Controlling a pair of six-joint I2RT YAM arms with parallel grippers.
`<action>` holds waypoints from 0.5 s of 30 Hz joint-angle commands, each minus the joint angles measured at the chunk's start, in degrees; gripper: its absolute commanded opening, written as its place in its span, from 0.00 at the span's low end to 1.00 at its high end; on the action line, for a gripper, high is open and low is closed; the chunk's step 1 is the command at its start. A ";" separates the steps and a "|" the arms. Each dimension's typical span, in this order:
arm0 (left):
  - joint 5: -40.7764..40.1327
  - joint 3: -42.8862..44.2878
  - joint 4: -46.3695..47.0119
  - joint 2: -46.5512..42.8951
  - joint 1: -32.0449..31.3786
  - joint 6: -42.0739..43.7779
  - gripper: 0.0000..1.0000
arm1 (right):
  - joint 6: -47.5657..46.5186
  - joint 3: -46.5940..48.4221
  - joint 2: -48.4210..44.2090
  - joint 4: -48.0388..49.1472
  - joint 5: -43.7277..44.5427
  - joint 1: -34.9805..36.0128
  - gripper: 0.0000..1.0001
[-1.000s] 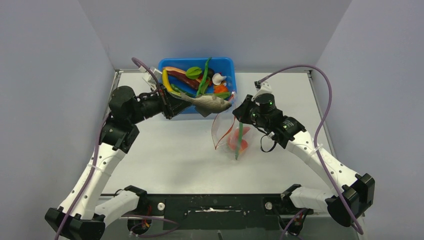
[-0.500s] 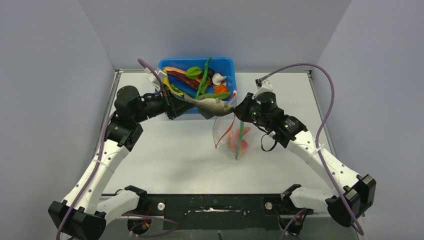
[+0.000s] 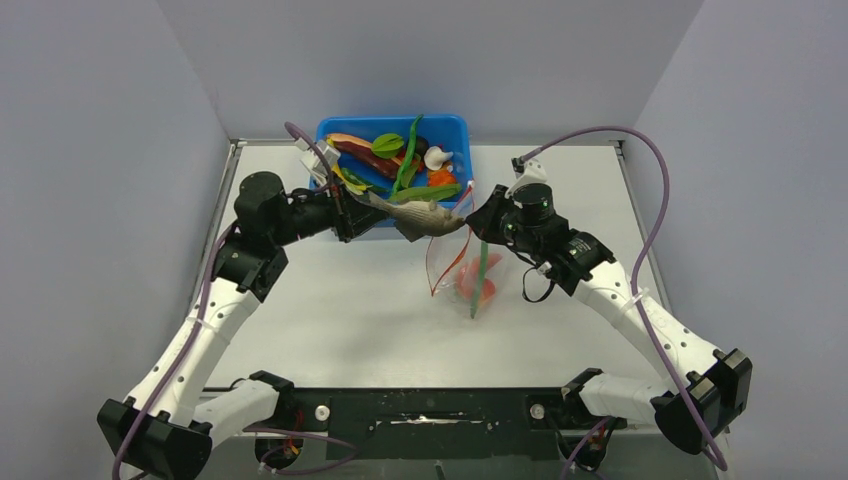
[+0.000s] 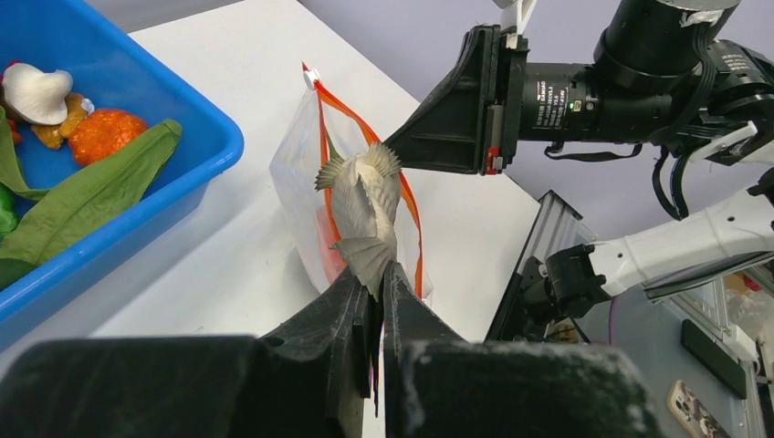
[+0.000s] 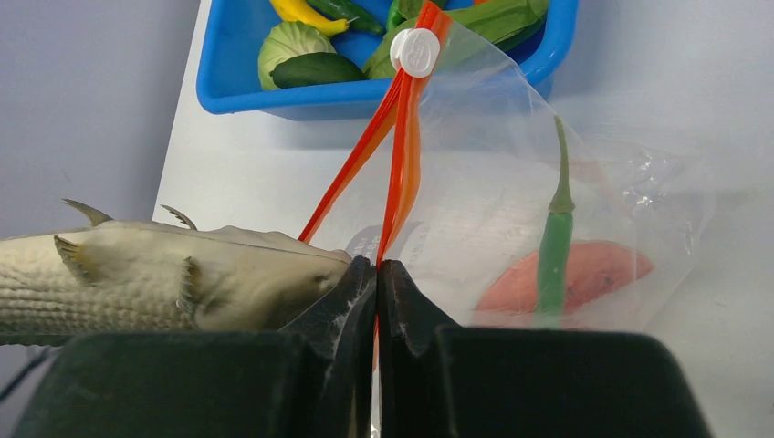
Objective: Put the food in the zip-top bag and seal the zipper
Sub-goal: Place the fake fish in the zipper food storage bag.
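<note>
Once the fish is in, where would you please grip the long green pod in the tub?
Pinch the long green pod mid-length, across its thin width, from above: it lies uppermost in the crowded blue tub, so its sides look free.

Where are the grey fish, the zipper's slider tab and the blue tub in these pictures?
grey fish (image 4: 362, 205): left wrist view, middle of its body.
slider tab (image 5: 415, 50): right wrist view, centre of the white tab.
blue tub (image 3: 350, 123): top external view, its far rim.
</note>
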 commanded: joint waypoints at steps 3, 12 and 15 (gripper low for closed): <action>-0.43 1.62 -0.59 2.69 -1.40 3.88 0.00 | -0.13 0.76 -0.71 3.19 -0.07 -0.28 0.00; -2.86 3.21 -3.60 3.45 -3.71 7.83 0.00 | -0.27 0.65 -1.54 2.75 1.13 -0.28 0.00; -2.91 3.60 -4.49 3.49 -4.32 8.63 0.00 | -0.27 0.67 -1.40 2.87 1.13 -0.33 0.00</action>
